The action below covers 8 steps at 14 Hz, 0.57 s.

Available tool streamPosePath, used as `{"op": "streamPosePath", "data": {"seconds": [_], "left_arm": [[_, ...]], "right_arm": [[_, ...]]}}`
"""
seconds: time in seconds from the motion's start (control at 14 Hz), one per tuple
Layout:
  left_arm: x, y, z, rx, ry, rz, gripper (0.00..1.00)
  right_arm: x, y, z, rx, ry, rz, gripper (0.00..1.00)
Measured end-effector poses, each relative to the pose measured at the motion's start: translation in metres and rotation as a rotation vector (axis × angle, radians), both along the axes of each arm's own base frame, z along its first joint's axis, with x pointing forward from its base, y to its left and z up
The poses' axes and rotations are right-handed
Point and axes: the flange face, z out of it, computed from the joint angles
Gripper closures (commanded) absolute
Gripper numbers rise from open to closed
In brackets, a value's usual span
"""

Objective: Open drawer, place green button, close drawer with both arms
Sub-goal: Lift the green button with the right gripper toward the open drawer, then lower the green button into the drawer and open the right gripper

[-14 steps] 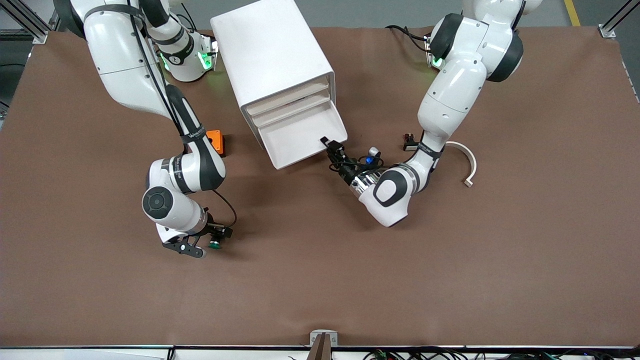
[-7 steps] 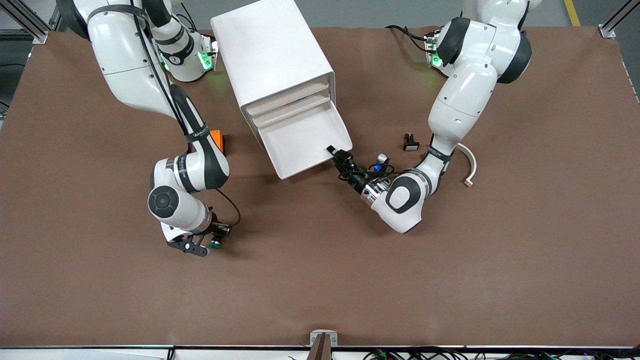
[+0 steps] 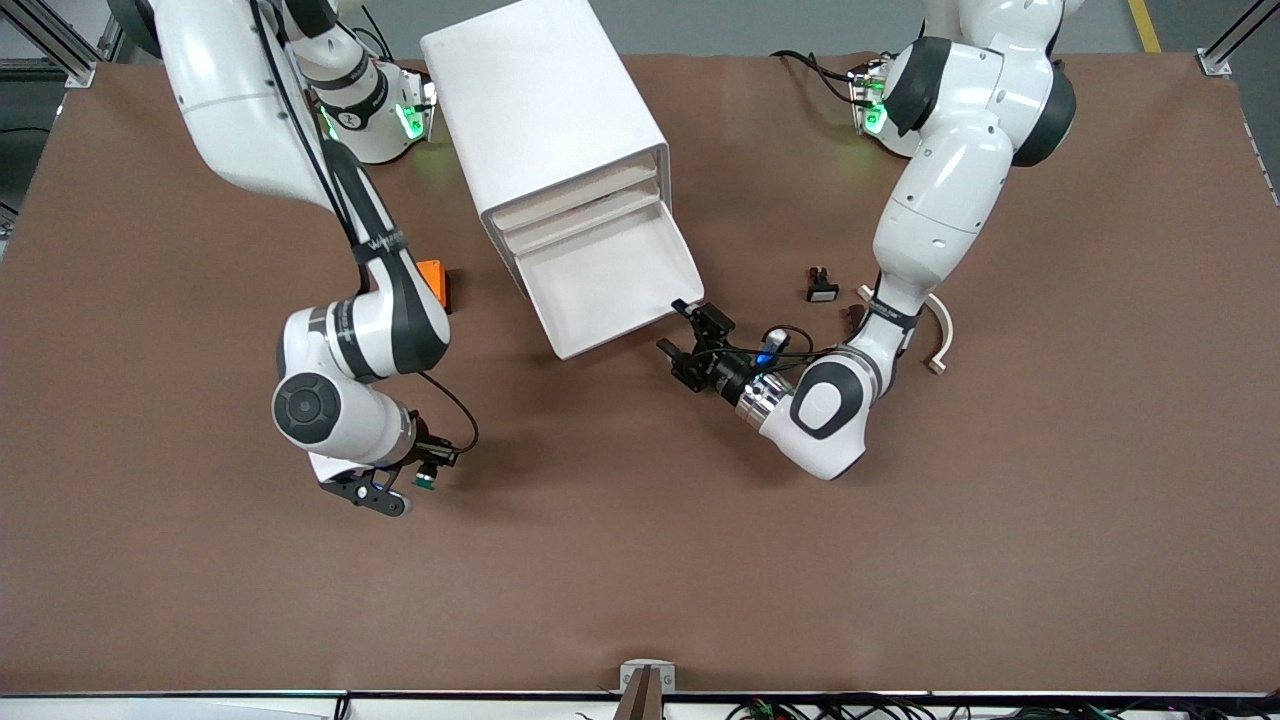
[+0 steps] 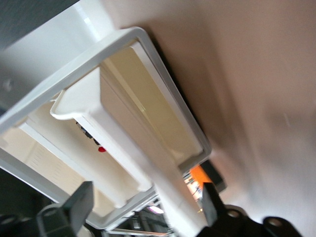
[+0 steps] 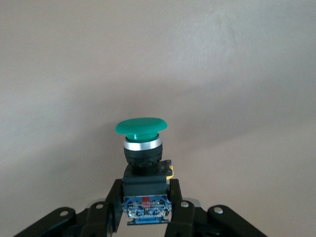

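Note:
The white cabinet (image 3: 540,100) stands near the arms' bases. Its third drawer (image 3: 600,285) is pulled out and empty. My left gripper (image 3: 671,326) is open just off the drawer's front corner, at the left arm's end. In the left wrist view the drawer's front wall (image 4: 148,153) runs between my spread fingers (image 4: 74,210). My right gripper (image 3: 402,490) is shut on the black body of the green-capped button (image 3: 428,481), low over the mat nearer the front camera than the orange box. The right wrist view shows the button (image 5: 141,127) upright in the fingers (image 5: 106,207).
An orange box (image 3: 435,282) lies beside the cabinet toward the right arm's end and also shows in the left wrist view (image 4: 198,176). A black button with a white cap (image 3: 822,289) and a curved beige piece (image 3: 941,332) lie toward the left arm's end.
My left gripper drew the drawer a little farther out, then opened and let go of its front corner. My right gripper closed on the button and lifted it a little.

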Motion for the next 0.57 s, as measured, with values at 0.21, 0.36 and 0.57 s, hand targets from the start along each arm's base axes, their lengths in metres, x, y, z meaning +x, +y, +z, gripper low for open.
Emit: {"op": "streamPosePath", "data": {"seconds": [0.21, 0.36, 0.57], "left_arm": [[0.022, 0.009, 0.041, -0.132, -0.285, -0.083, 0.01], [0.037, 0.017, 0.065, -0.202, -0.482, -0.162, 0.01], [0.062, 0.04, 0.102, -0.234, -0.753, -0.26, 0.01]], "right_arm": [[-0.029, 0.053, 0.071, 0.002, -0.001, -0.105, 1.0], [-0.061, 0.105, 0.092, -0.001, -0.009, -0.208, 1.0], [-0.114, 0.178, 0.081, -0.007, -0.02, -0.349, 1.0]]}}
